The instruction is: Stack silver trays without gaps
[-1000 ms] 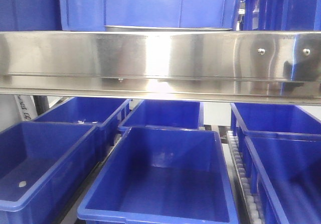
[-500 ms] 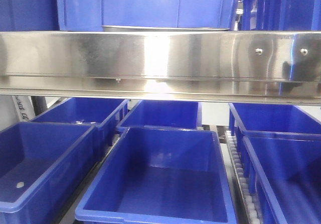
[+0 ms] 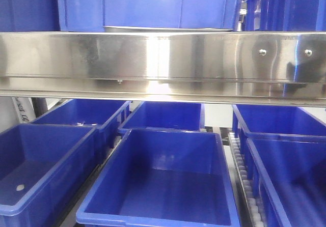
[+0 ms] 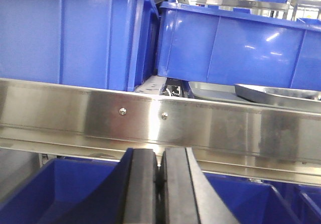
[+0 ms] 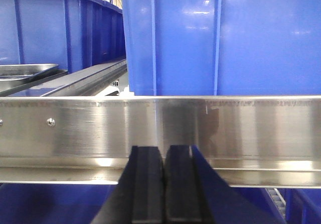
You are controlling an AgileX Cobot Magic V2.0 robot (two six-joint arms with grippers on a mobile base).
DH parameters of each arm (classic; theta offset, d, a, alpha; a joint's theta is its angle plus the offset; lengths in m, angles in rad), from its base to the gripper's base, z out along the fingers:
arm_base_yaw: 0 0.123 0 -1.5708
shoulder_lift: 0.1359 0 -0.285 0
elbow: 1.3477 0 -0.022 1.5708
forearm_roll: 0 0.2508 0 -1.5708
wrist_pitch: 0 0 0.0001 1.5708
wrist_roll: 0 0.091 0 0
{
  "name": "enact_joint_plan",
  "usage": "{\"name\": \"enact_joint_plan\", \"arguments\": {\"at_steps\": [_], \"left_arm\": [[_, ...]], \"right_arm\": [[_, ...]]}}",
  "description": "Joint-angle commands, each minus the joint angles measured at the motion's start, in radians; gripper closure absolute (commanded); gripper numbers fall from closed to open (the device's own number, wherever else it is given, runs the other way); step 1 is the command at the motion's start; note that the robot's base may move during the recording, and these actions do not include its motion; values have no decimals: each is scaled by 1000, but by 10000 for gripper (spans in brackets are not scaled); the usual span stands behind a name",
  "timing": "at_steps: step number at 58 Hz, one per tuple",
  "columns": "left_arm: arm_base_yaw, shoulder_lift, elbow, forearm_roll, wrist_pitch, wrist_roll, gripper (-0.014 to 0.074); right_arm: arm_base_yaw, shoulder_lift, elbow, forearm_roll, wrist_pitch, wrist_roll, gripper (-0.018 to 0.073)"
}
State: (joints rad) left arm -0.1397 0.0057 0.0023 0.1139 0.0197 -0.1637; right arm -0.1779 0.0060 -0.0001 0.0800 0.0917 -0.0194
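The silver trays (image 4: 278, 94) lie on the upper shelf behind the steel rail, at the right of the left wrist view. One shallow tray rests tilted on a flatter one (image 4: 213, 90). They show again at the left edge of the right wrist view as silver trays (image 5: 25, 71), and as a thin silver rim (image 3: 168, 28) in the front view. My left gripper (image 4: 160, 158) is shut and holds nothing. It sits below the rail, left of the trays. Below the rail further right, my right gripper (image 5: 164, 156) is also shut and holds nothing.
A broad riveted steel rail (image 3: 163, 59) spans the front view. Deep blue bins (image 3: 147, 5) stand on the shelf above it, beside and behind the trays. Several blue bins (image 3: 163, 181) sit on the lower level, with a roller track (image 3: 243, 178) between them.
The front view shifted slightly between one second and half a second ago. Nothing has visibly moved since.
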Motion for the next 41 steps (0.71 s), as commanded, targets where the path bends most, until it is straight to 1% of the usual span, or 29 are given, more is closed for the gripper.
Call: {"name": "enact_joint_plan", "arguments": {"at_steps": [1,11,19,41], "left_arm": [[-7,-6,-2,-29,-20,55,613],[-10,-6,-2,-33,-13,111,613],[-25,-6,-2,-20,-10,133,613],[-25,-6,-2,-23,-3,133,613]], "right_arm": [[-1,-6,0,-5,-22,-1,637],[-1,-6,0,-5,-22,-1,637],[-1,-6,0,-5,-22,-1,637],[-1,-6,0,-5,-22,-1,637]]}}
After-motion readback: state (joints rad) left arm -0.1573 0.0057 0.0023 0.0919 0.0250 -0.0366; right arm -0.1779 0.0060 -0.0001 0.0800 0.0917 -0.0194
